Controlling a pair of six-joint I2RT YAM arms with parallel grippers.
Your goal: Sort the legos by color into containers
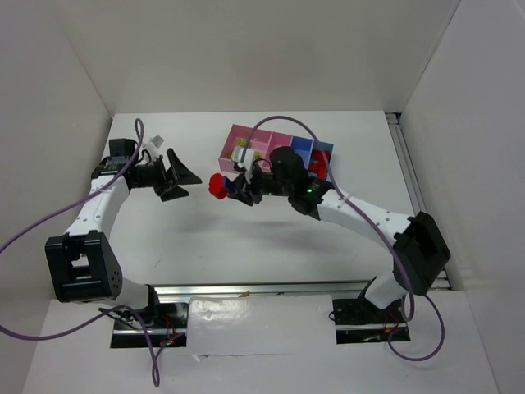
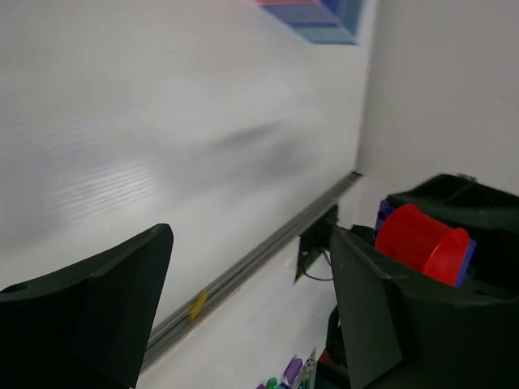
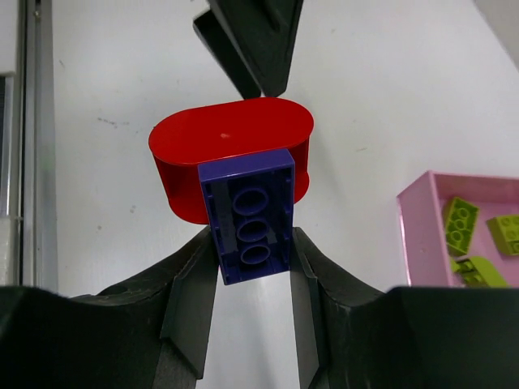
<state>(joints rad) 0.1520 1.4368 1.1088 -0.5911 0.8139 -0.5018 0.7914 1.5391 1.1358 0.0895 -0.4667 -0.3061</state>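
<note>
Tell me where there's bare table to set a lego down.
Bare table in the near middle, between left arm and right arm; also right of the containers, up to the rail. Crowded between left tool and right tool, which grips a blue lego.

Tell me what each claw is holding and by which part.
The right claw grips a dark blue brick by its two long sides; a red rounded piece is stuck to the brick's far end. The left claw is open and holds nothing.
</note>
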